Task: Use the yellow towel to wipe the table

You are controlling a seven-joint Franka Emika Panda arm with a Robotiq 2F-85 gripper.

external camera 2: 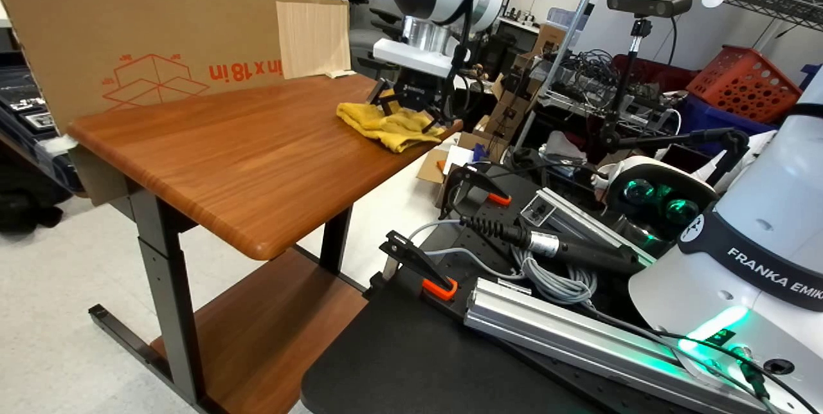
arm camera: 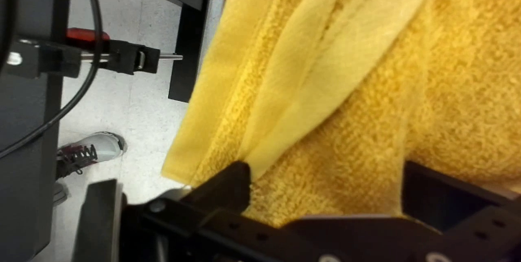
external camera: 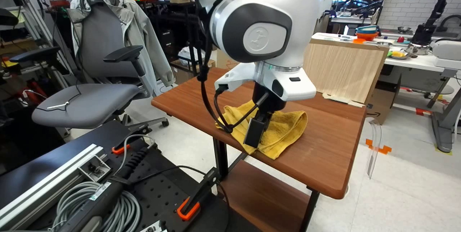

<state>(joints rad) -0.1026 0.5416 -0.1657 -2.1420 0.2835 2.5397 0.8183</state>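
Note:
The yellow towel [external camera: 288,127] lies rumpled and folded on the brown wooden table [external camera: 324,152], with one corner at the table's edge. It also shows at a corner of the table [external camera 2: 225,150] in an exterior view, as a bunched towel [external camera 2: 386,128]. My gripper [external camera 2: 410,112] points down at the towel. In the wrist view the gripper [arm camera: 325,180] has its two black fingers wide apart, with towel [arm camera: 366,132] below and between them. The fingertips are at or very near the cloth; contact is hard to tell. In an exterior view the gripper [external camera: 260,125] partly hides the towel.
A cardboard panel [external camera 2: 161,41] stands along one table side, with a wood-grain board [external camera: 342,70] on it. A black bench [external camera 2: 411,350] with orange-tipped clamps [external camera: 189,208] and cables is beside the table. A grey chair [external camera: 86,104] stands behind. A shoe [arm camera: 93,148] shows on the floor.

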